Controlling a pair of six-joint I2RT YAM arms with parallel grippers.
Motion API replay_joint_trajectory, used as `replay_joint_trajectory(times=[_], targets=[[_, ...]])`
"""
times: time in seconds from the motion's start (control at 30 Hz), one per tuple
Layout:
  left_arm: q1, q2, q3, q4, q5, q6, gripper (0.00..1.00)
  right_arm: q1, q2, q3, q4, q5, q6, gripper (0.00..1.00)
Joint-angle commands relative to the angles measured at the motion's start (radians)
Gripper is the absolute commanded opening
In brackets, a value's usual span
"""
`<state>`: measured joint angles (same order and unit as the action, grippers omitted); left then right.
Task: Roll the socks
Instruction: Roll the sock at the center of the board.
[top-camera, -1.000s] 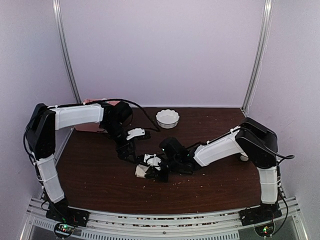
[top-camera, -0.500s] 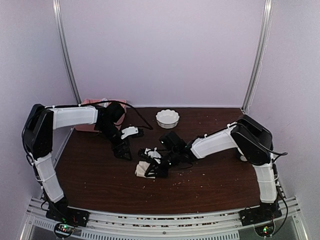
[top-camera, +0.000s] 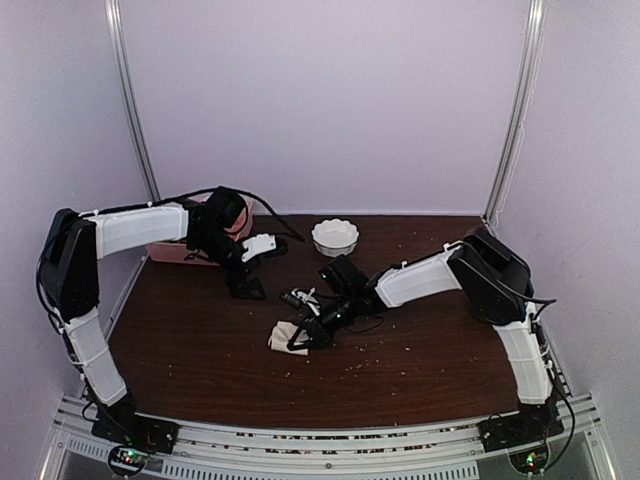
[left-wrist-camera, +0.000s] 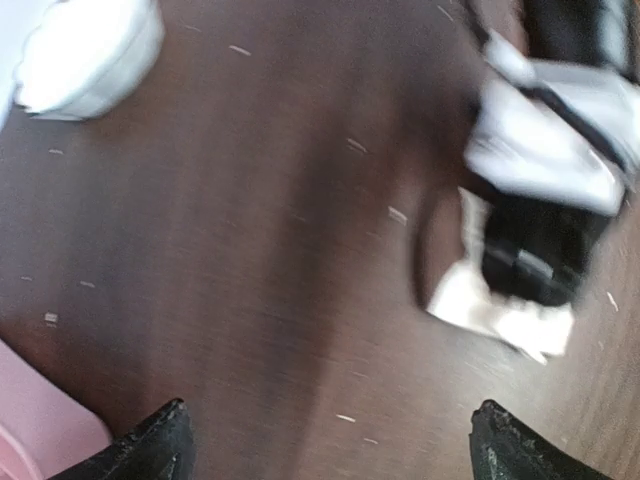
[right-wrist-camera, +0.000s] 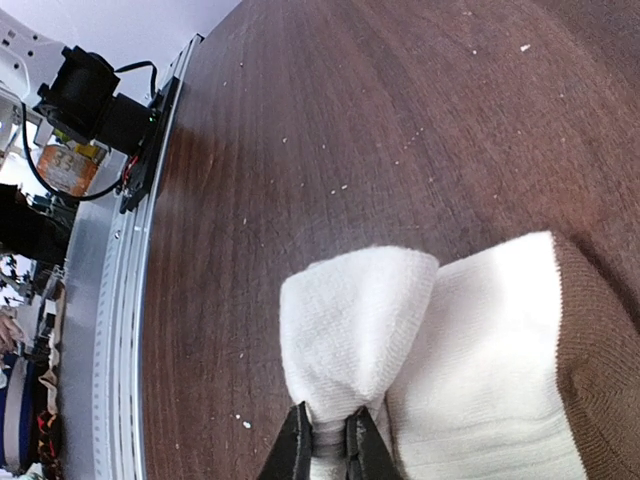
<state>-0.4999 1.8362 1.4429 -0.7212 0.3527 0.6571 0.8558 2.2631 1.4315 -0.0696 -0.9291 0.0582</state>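
Observation:
A cream-beige sock with a dark brown patch (right-wrist-camera: 480, 340) lies folded on the dark wooden table (top-camera: 200, 350), left of the middle; the top view shows this sock (top-camera: 282, 336) as a pale bundle. My right gripper (right-wrist-camera: 328, 452) is shut on a raised cream fold of it, and it sits low over the bundle in the top view (top-camera: 303, 337). My left gripper (top-camera: 245, 288) hangs open above bare table to the far left of the sock, holding nothing. The left wrist view shows its fingertips (left-wrist-camera: 160, 440) wide apart, the sock (left-wrist-camera: 500, 315) ahead to the right.
A white scalloped bowl (top-camera: 335, 237) stands at the back middle and appears blurred in the left wrist view (left-wrist-camera: 90, 50). A pink container (top-camera: 170, 250) sits at the back left edge. Pale crumbs dot the table. The metal rail (right-wrist-camera: 120, 300) runs along the near edge.
My left gripper has drawn back from the sock toward the far left, still open. My right gripper has reached further left over the sock, still shut on the fold.

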Motion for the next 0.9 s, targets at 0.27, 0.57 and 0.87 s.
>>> replay_joint_trajectory(times=[0.27, 0.57, 0.87], targets=[[-0.083, -0.245, -0.221, 0.290, -0.269, 0.119, 0.98, -0.031, 0.114, -0.096, -0.165, 0.033, 0.168, 0.00], [-0.176, -0.124, -0.145, 0.084, -0.091, 0.139, 0.98, -0.044, 0.146, -0.093, -0.108, -0.020, 0.301, 0.00], [-0.320, -0.110, -0.241, 0.056, -0.074, 0.189, 0.92, -0.049, 0.172, -0.108, 0.035, -0.044, 0.455, 0.00]])
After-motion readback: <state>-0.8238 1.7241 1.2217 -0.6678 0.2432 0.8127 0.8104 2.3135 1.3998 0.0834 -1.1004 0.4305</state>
